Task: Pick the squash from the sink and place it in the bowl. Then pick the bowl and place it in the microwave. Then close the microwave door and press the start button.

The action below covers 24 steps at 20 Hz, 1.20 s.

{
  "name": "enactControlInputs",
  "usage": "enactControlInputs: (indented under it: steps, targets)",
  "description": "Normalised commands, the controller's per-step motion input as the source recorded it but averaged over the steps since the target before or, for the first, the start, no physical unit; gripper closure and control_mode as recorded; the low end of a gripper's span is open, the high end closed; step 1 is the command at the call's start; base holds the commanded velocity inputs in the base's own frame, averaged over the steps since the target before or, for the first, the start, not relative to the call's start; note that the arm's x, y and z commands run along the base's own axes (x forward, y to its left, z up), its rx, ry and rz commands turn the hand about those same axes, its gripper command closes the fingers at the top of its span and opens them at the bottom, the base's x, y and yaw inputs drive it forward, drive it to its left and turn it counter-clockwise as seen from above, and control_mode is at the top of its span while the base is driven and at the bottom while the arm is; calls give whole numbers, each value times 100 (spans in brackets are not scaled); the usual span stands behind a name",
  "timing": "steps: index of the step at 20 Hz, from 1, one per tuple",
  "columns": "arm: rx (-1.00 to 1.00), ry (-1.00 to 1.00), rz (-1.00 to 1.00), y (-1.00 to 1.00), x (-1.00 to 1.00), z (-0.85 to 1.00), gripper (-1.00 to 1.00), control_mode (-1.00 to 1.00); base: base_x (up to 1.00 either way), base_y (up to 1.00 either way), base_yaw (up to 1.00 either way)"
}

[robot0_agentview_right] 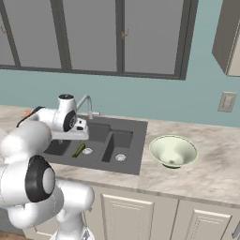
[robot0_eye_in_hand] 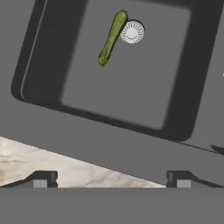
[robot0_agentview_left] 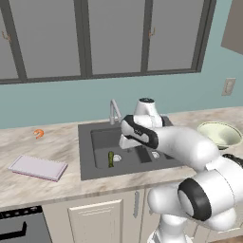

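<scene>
The two dark fingers [robot0_eye_in_hand: 112, 178] are seen at the bottom of the hand view, spread wide apart with nothing between them and nothing touched. Beneath them the front rim of the sink [robot0_eye_in_hand: 109, 140] and a strip of pale marbled counter [robot0_eye_in_hand: 57, 162] are seen. Further out, in the sink's basin, the squash [robot0_eye_in_hand: 112, 38] is lying flat on the dark floor, well apart from the fingers; one of its ends is just beside the round silver drain [robot0_eye_in_hand: 131, 32], and whether they touch cannot be told.

In the left base view, the hand [robot0_agentview_left: 137, 130] is held over the sink [robot0_agentview_left: 90, 156], above the front rim of the left basin, with the thin silver tap [robot0_agentview_left: 114, 112] just behind it. The squash [robot0_agentview_left: 110, 159] is seen in the left basin, next to its drain [robot0_agentview_left: 117, 158]. In the right base view, the hand [robot0_agentview_right: 70, 123] is seen over the near left part of the sink [robot0_agentview_right: 133, 150], and the squash [robot0_agentview_right: 78, 150] lies below and just beyond it in the left basin.

The bowl [robot0_agentview_right: 173, 151] is standing upright on the counter [robot0_agentview_right: 211, 168] to the right of the sink, near its edge but apart from it. On the counter left of the sink, a flat pale board [robot0_agentview_left: 38, 167] and a small orange object [robot0_agentview_left: 38, 134] are seen.
</scene>
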Motion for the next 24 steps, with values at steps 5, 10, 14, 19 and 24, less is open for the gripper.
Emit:
enactControlInputs:
  steps: [5,10,14,19,24]
  targets:
    - [9,0,14,2,73,-46,-100,-100,0,0,0]
    - [5,-3,10,18,27,-38,-100,-100,0,0,0]
    - [2,-5,8,24,17,-51,-100,-100,0,0,0]
    - [0,-2,0,19,31,-49,-100,-100,0,0,0]
    - [0,-1,0,36,40,-37,-100,-100,0,0,0]
